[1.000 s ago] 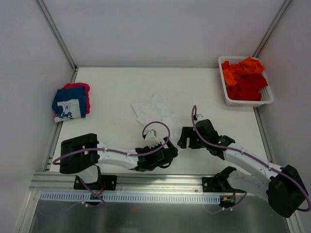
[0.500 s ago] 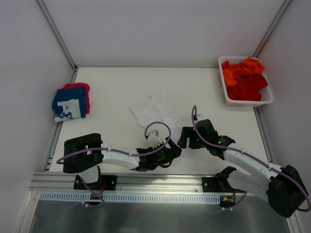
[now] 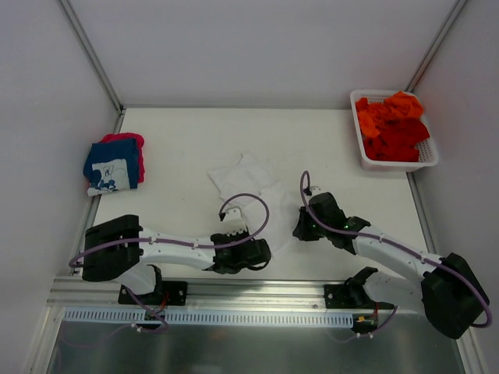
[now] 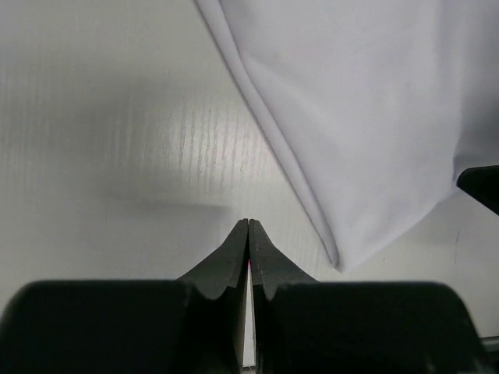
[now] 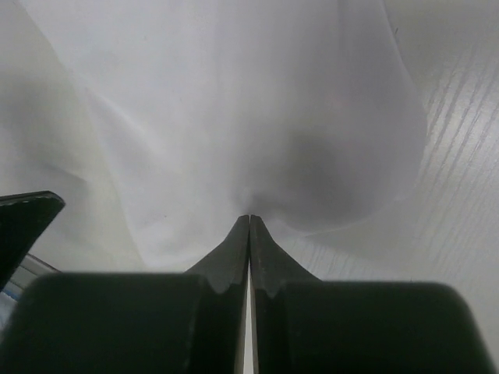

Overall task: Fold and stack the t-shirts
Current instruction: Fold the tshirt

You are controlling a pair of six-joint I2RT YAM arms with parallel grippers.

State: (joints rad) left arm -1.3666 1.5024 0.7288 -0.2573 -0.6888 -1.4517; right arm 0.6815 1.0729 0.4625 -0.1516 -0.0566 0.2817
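1. Top external view: white t-shirt (image 3: 245, 181) lies crumpled and unfolded, mid-desk towards the near edge, between the two arms.
2. Right end effector (image 5: 249, 222): jaws fully closed at the shirt's near right edge. Right wrist view shows cloth puckering into the tips, so it looks like a pinch on the hem.
3. Left end effector (image 4: 249, 226): jaws fully closed too, but left wrist view shows the tips over bare desk (image 4: 117, 156). The shirt's doubled edge is just beside them to the right; nothing held.
4. Step in hand, my read: grab two edges to lift and spread the shirt flat. Left grip looks like a miss.
5. To do it well: open the left, shift onto the hem, press down to the desk, close on the cloth. Then lift both sides together and pull apart evenly, keeping the cloth off the near edge.
6. Folded stack: navy tee (image 3: 113, 165) on pink-red tee (image 3: 129, 140), far left, well apart.
7. Basket (image 3: 427, 160), far right corner, holds orange and red tees (image 3: 394, 125), not yet folded.
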